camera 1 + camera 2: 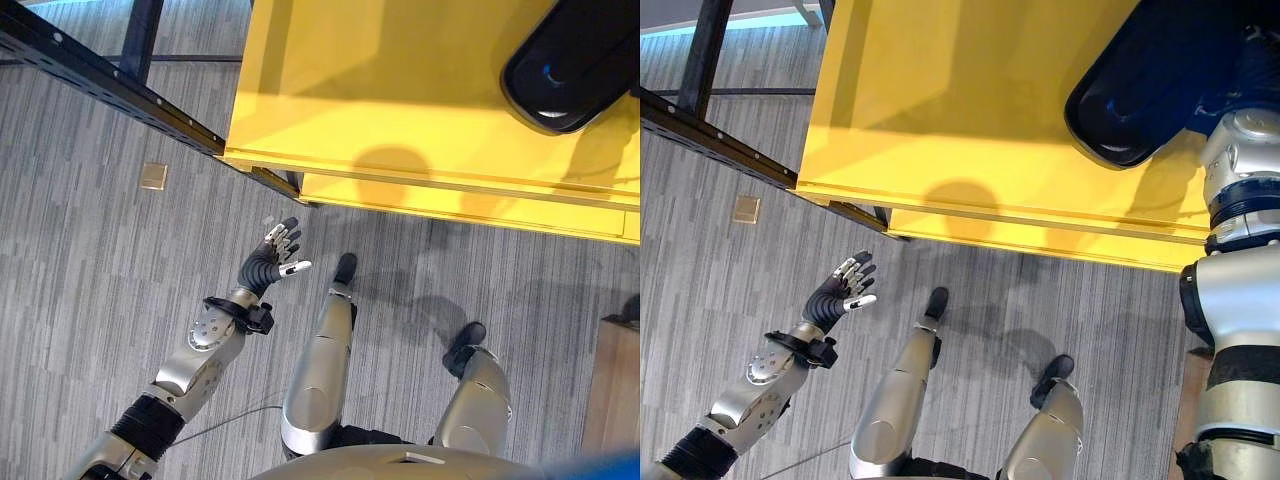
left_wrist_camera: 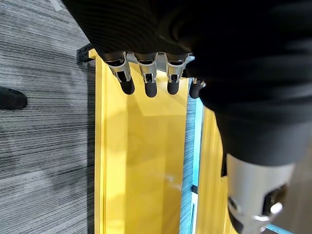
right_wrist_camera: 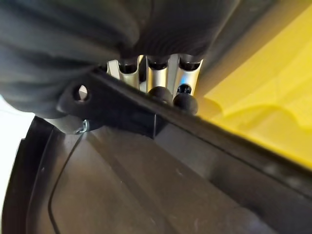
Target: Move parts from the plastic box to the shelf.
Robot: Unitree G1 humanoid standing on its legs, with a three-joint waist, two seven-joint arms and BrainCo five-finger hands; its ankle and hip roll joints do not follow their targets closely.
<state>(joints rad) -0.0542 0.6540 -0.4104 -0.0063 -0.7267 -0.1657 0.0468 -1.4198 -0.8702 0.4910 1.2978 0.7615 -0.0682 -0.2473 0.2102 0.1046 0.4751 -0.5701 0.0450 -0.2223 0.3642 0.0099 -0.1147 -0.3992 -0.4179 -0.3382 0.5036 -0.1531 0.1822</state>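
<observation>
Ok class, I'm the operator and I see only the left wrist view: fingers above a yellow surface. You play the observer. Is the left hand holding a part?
Observer: No. The left eye view shows the left hand open over the grey floor, beside the yellow shelf, holding nothing.
Operator: Where is a part, then?
Observer: A large dark part shows over the shelf's right side.
Operator: Is the right hand on it?
Observer: Yes. In the right wrist view the right hand has its fingers curled over the part's edge.
</observation>
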